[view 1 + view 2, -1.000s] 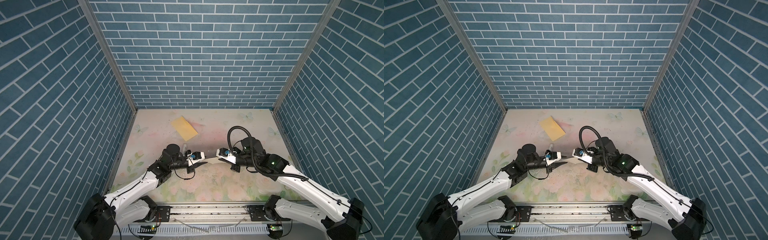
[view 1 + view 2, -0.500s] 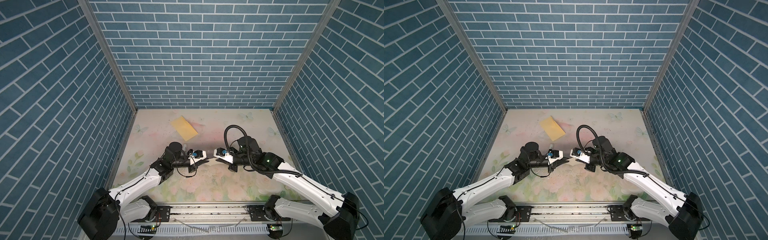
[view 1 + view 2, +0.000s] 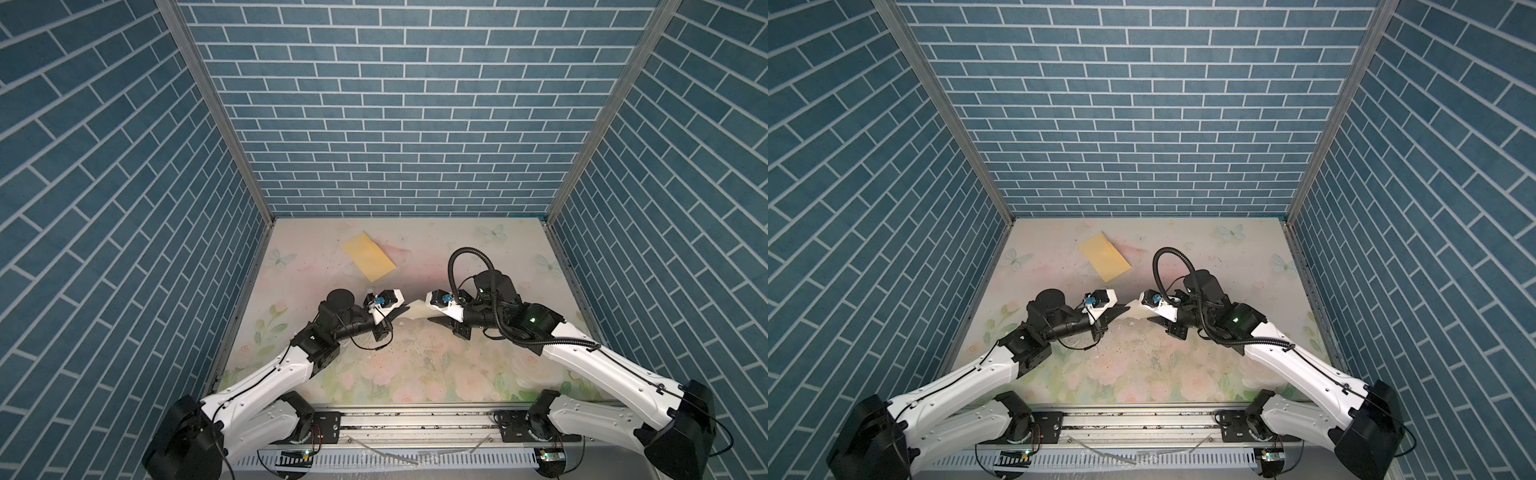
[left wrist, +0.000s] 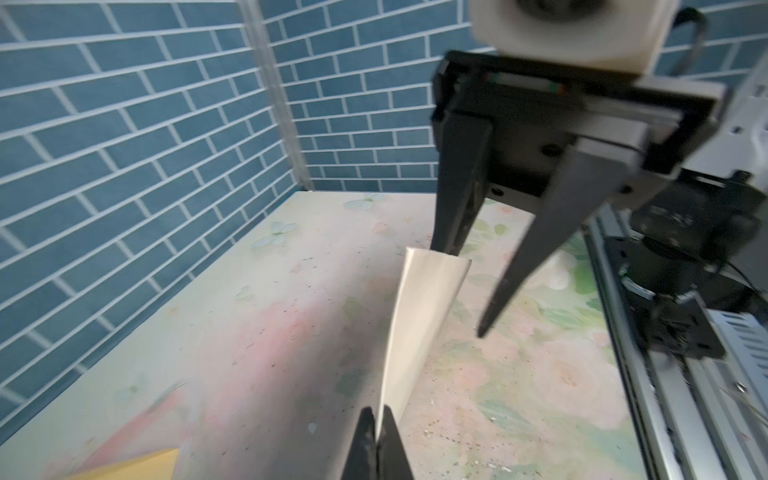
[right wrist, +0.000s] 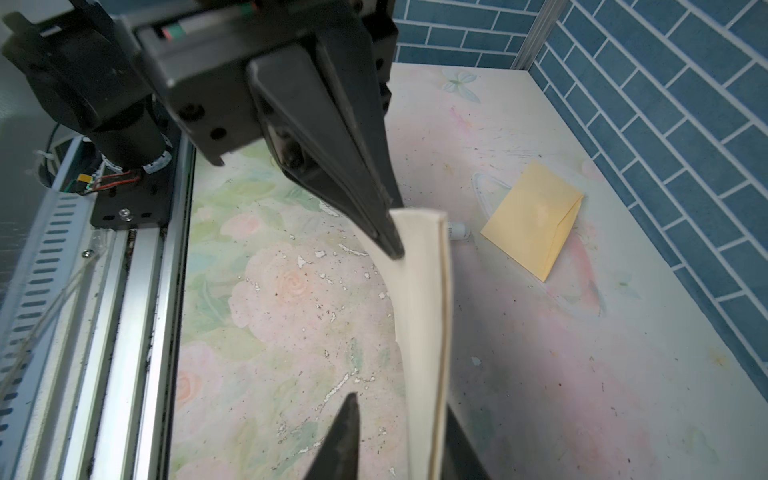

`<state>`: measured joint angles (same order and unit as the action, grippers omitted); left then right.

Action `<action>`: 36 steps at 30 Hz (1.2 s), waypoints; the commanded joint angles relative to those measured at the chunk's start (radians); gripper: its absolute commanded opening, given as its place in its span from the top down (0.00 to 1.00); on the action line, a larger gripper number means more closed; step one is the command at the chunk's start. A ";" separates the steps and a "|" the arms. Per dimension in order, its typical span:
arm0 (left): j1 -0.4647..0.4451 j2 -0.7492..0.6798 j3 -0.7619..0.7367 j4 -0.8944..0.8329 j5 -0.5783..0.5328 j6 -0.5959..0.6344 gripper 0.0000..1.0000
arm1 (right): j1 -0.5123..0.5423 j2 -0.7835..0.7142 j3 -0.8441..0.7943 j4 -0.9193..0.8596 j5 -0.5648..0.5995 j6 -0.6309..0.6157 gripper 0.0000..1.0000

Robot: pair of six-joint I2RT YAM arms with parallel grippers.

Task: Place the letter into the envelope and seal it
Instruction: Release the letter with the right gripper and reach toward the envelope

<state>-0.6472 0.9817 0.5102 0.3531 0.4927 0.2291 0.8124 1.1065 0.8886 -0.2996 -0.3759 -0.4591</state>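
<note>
Passing the folded letter (image 4: 419, 316) from one arm to the other looks to be your step in hand. On the left, your left gripper (image 4: 377, 415) is pinched tight on one end of it, and it appears lifted off the table (image 3: 415, 365). From there it spans the gap to your right gripper (image 4: 462, 291), whose jaws stand apart around the far end. One finger touches the edge there and the other is clear of it.

Hold the left pinch firm and draw the right arm straight back, so the touching finger does not drag or unfold the letter. Expect the free end to sag.

The envelope (image 3: 368, 257) lies flat on the table behind the left gripper, well apart from both arms. Nothing shows inside it, and the views do not tell whether its flap is open.
</note>
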 commanded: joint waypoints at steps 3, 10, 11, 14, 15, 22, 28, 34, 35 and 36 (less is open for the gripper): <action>0.004 -0.099 0.013 -0.106 -0.344 -0.172 1.00 | -0.004 0.087 0.070 0.092 0.078 0.056 0.49; 0.086 -0.164 0.059 -0.304 -0.475 -0.270 1.00 | -0.070 0.278 0.209 0.127 0.118 0.187 0.16; 0.108 -0.174 0.055 -0.309 -0.468 -0.291 1.00 | -0.078 0.299 0.224 0.138 0.130 0.205 0.16; 0.189 -0.202 0.041 -0.324 -0.424 -0.363 1.00 | -0.104 0.365 0.270 0.165 0.171 0.256 0.13; 0.219 -0.209 0.037 -0.329 -0.403 -0.385 1.00 | -0.117 0.391 0.289 0.172 0.179 0.279 0.12; 0.329 -0.219 0.035 -0.365 -0.347 -0.474 1.00 | -0.185 0.577 0.433 0.189 0.268 0.380 0.10; 0.367 -0.219 0.033 -0.387 -0.348 -0.518 1.00 | -0.219 0.747 0.580 0.208 0.247 0.459 0.04; 0.401 -0.209 0.034 -0.406 -0.346 -0.570 1.00 | -0.229 0.909 0.733 0.201 0.264 0.474 0.05; 0.405 -0.205 0.036 -0.409 -0.348 -0.575 1.00 | -0.229 0.933 0.757 0.192 0.265 0.475 0.06; 0.409 -0.203 0.038 -0.414 -0.347 -0.579 1.00 | -0.229 0.959 0.788 0.182 0.265 0.474 0.07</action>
<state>-0.2546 0.7746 0.5419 -0.0376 0.1364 -0.3164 0.5861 2.0163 1.5932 -0.1101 -0.1219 -0.0261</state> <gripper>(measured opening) 0.045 0.937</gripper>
